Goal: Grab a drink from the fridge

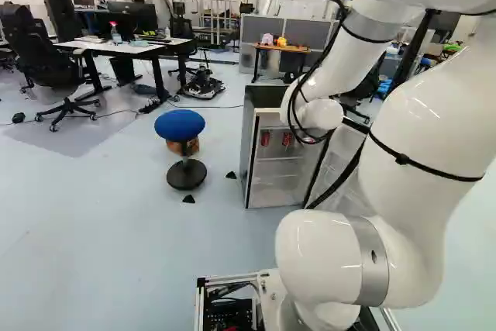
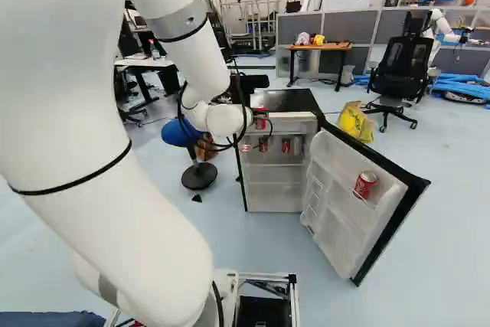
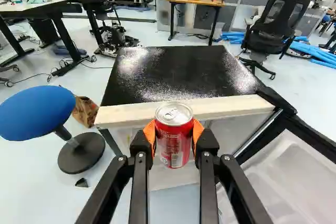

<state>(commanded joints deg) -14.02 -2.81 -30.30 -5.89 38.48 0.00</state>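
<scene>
Red can (image 3: 174,145) is pinched by end effector (image 3: 174,134), fridge (image 3: 173,77) just ahead; should be backed off from fridge upright, slowly.

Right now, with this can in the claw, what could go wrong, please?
The claw holds the red can by two orange pads, so it might slip. It looks close to the fridge's pale front edge and could knock it. If the arm bumps the open door, the can inside it may fall.
</scene>
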